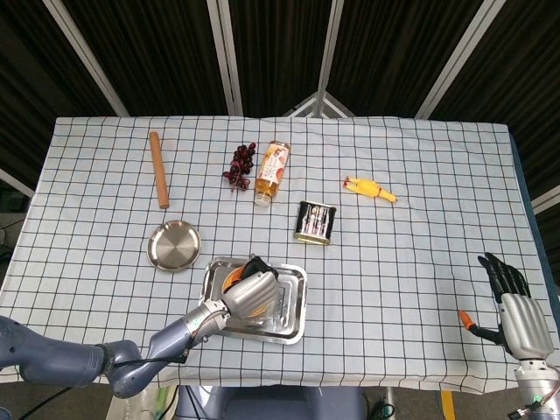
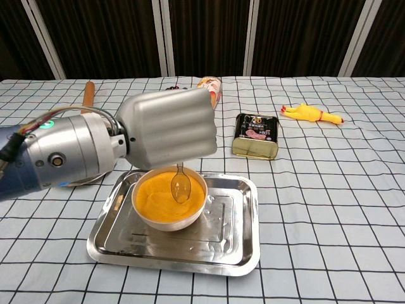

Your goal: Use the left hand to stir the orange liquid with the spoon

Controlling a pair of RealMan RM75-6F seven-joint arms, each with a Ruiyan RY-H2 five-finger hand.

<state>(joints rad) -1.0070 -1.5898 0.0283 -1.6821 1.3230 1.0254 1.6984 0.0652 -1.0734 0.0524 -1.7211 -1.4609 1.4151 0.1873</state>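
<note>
A clear plastic spoon (image 2: 180,185) is gripped in the closed fingers of the left hand (image 2: 166,130), its bowl held over the orange liquid (image 2: 158,193) of a white bowl (image 2: 166,221). The bowl is set at the left of a steel tray (image 2: 235,244) near the table's front edge. Open cloth lies to the right. Only the head view shows the right hand (image 1: 514,302), fingers spread, holding nothing.

Glossy metal tray (image 2: 240,250), clear plastic spoon (image 2: 180,185), checked cloth tablecloth (image 2: 329,209)
</note>
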